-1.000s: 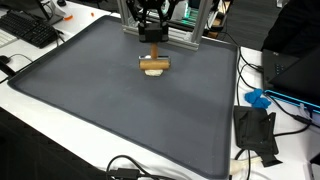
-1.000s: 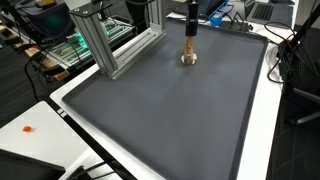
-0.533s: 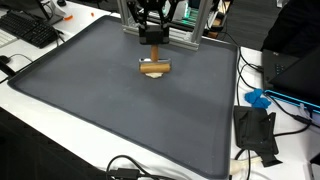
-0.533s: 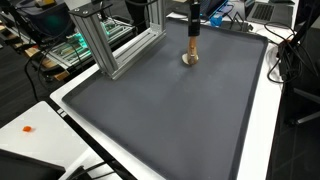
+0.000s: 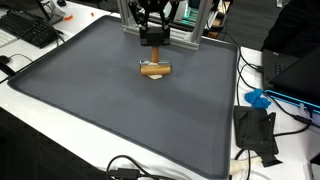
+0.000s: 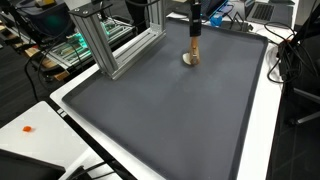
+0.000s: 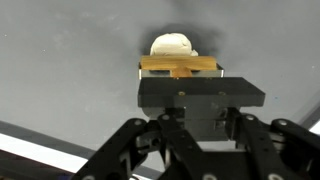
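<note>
My gripper (image 5: pixel 150 36) hangs over the far part of a dark grey mat (image 5: pixel 100 110) and looks shut on the top end of a wooden stick (image 6: pixel 194 42). The stick runs down to a wooden roller on a separate piece of cream dough that is at the mat surface. In an exterior view the gripper (image 6: pixel 196 18) is straight above the dough (image 6: pixel 191 59). In the wrist view the wooden bar (image 7: pixel 178 66) lies at the fingertips (image 7: pixel 180 74), with the cream dome (image 7: pixel 172 45) just beyond.
An aluminium frame (image 6: pixel 112 45) stands at the mat's far edge behind the gripper. A keyboard (image 5: pixel 30 30) lies off one corner. A blue item (image 5: pixel 258 98), a black device (image 5: pixel 255 132) and cables lie on the white table beside the mat.
The gripper has shifted slightly with the stick. The cream dough has stayed about where it was.
</note>
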You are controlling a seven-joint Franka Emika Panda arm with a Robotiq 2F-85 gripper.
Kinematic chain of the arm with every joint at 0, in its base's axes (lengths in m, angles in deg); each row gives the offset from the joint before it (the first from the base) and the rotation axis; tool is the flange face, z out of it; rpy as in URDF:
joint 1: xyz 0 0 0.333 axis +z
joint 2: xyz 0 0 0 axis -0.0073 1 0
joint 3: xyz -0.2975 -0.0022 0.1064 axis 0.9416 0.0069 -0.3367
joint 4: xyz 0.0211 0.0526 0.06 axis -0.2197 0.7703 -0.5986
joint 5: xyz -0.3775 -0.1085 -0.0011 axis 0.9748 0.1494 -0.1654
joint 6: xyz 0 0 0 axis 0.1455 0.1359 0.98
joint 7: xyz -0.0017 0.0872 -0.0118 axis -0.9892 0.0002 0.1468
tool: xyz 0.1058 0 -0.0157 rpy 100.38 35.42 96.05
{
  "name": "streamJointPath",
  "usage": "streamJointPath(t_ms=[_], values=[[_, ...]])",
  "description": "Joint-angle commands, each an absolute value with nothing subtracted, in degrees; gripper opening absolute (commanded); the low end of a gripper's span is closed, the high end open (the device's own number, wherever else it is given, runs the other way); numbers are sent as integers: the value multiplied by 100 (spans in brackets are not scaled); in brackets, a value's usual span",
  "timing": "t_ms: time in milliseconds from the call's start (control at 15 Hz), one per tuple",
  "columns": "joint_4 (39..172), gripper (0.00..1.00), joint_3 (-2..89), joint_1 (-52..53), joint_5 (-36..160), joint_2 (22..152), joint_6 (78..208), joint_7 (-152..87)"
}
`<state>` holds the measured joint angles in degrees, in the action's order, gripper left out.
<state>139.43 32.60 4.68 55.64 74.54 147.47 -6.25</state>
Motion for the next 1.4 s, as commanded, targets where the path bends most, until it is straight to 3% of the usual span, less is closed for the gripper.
streamJointPath(t_ms=[0, 1333], values=[[14113, 22, 3273, 483, 5905, 7583, 14684, -569], [14129, 22, 3317, 467, 6583, 7543, 13851, -338]])
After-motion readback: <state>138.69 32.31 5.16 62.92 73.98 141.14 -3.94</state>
